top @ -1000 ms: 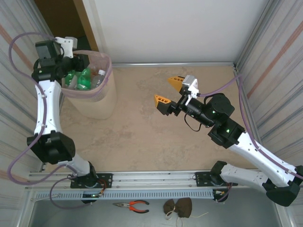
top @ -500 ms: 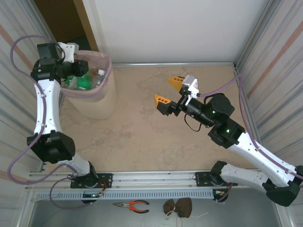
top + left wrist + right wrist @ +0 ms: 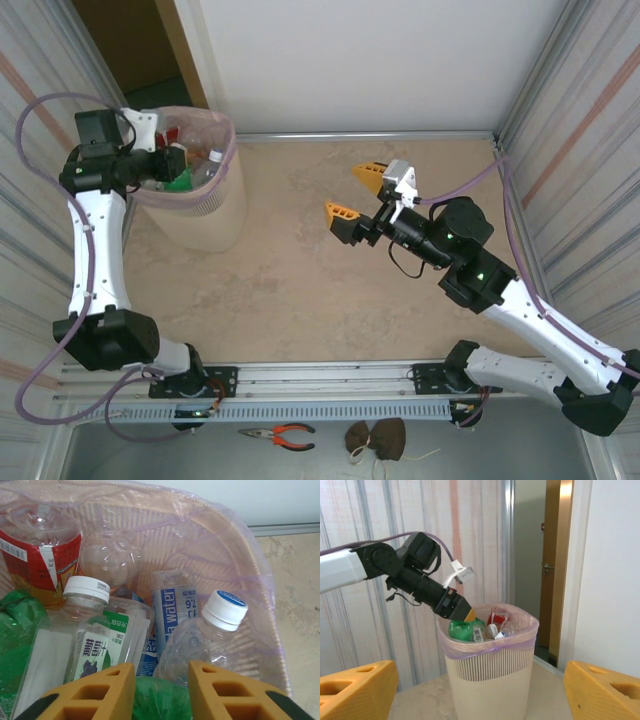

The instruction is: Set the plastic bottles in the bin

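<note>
Two tools: left tool (image 3: 161, 669) tight around green bottle (image 3: 160, 701) over bin (image 3: 212, 218), right tool (image 3: 348, 190) agape

Left gripper (image 3: 160, 671) pulled back over bin (image 3: 229, 150), squeezing green bottle (image 3: 158, 701).

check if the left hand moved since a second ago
Yes: the left hand has swung right, reaching farther across the bin from its left rim.

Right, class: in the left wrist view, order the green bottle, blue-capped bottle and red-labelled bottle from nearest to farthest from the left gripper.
1. Green bottle, at the left gripper, bottom centre.
2. Blue-capped bottle, just beyond, right.
3. Red-labelled bottle, far back, left.
</note>
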### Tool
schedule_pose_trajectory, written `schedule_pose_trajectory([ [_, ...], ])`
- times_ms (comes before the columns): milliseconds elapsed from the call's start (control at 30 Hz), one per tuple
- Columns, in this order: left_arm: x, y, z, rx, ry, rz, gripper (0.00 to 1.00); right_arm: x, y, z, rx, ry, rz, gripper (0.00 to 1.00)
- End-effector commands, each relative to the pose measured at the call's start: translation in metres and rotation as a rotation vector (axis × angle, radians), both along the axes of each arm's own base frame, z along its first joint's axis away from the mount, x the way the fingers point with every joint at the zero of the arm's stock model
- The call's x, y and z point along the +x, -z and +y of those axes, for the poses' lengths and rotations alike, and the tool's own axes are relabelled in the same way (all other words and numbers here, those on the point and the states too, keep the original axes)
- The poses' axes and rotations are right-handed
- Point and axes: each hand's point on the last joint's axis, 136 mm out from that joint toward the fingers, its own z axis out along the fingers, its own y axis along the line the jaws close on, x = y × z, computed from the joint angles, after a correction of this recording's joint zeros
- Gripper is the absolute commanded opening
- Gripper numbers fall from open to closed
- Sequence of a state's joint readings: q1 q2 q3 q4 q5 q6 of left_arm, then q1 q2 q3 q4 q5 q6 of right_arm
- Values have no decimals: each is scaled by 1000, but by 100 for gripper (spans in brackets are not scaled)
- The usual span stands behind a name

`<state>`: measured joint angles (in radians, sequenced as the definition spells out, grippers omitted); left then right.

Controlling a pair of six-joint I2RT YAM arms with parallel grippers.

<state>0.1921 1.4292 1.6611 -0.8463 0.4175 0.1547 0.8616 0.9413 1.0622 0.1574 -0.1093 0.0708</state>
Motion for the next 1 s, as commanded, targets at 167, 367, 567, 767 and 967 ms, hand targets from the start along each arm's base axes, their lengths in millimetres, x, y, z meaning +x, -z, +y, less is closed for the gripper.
schedule_pose_trajectory([
  [167,-11,61,6,-23,-21,172,26,-2,-12,-2,26,-10,2,84],
  [367,-10,94,5,-44,-25,250,22,-1,-11,-3,22,-3,3,84],
  [567,-12,113,4,-60,-25,288,21,1,-9,-2,19,1,5,84],
  [767,-15,107,3,-61,-32,238,21,0,-10,-3,19,4,4,84],
  [967,-14,38,-3,-78,-21,32,32,-2,-12,-8,22,14,-1,84],
])
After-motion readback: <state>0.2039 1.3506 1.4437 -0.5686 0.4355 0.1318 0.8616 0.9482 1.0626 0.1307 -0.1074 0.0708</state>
